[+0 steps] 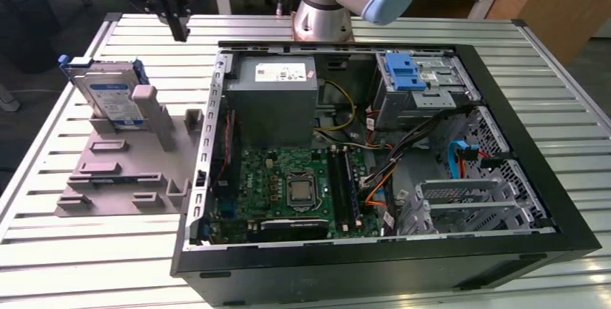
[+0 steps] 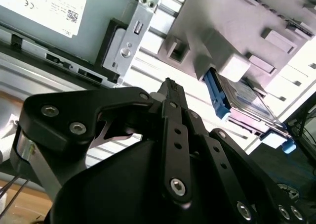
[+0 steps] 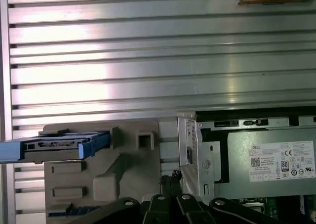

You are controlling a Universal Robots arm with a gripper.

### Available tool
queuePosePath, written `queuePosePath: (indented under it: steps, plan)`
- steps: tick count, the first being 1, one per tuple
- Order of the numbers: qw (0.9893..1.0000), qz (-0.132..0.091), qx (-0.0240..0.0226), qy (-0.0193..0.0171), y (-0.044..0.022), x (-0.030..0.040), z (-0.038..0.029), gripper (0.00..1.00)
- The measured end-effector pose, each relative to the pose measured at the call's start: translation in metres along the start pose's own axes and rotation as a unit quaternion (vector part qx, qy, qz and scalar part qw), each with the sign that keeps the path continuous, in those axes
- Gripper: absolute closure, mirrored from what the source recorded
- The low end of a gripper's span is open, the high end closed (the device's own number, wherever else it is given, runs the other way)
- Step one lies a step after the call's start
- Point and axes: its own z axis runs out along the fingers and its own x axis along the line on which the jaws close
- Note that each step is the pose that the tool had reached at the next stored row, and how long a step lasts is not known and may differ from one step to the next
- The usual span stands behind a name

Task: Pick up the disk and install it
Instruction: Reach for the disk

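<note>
Tabletop [image 1: 57,266] of metal slats, computer case [image 1: 382,266], disk [image 1: 110,98] in holder [image 1: 114,173]

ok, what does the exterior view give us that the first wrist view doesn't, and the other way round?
Exterior view: the inside of the open case, with the motherboard, the drive cage with its blue latch, and cables, plus the arm.
First wrist view: the disk edge-on, standing in the grey fixture, and a metal bracket on the case's edge, up close.
Both: disk, fixture, power-supply box, slatted table, and the gripper, shut, empty, apart from the disk.
</note>
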Motion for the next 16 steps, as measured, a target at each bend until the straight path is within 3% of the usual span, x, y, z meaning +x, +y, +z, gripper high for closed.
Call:
queuePosePath:
  steps: [5,12,16]
  plan:
    - [1.0,0.0,0.0,0.0001,0.0028,0.0108,0.0003,0.89]
    - [1.0,0.0,0.0,0.0002,0.0028,0.0111,0.0002,0.89]
    - [1.0,0.0,0.0,0.0002,0.003,0.0145,0.0002,0.89]
